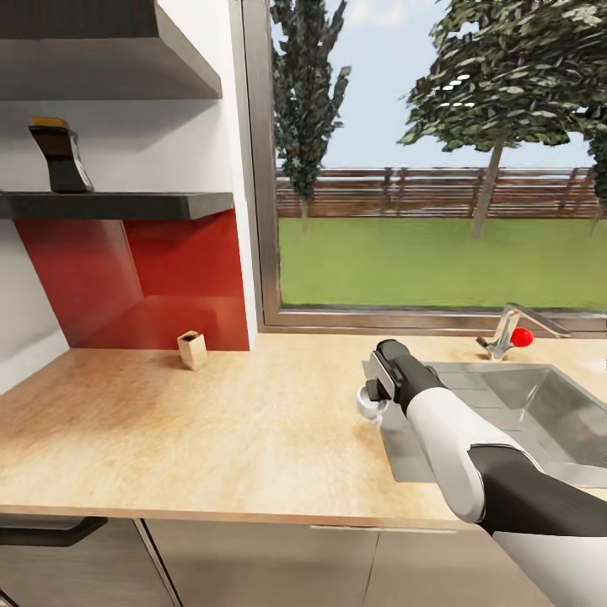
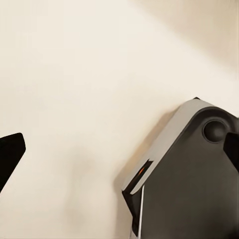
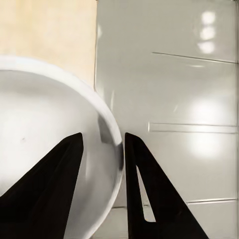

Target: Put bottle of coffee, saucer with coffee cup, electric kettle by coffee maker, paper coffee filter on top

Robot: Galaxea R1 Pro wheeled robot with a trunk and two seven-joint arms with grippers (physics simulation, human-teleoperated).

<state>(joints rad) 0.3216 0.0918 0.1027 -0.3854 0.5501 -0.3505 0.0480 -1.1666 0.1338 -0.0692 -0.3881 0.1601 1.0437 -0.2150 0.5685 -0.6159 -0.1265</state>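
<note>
Right gripper (image 3: 102,164) pinching the coffee cup by its rim, over the kitchen countertop (image 1: 211,421) just beside the steel sink (image 1: 539,396).

Keeping it level and lowering gently looks wise; open worktop is lying leftward, the drainboard edge crowding close. The left gripper is open and empty.

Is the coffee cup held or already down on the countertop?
Held: the right hand pinches the coffee cup's rim. Whether it touches the countertop, cannot tell.
</note>
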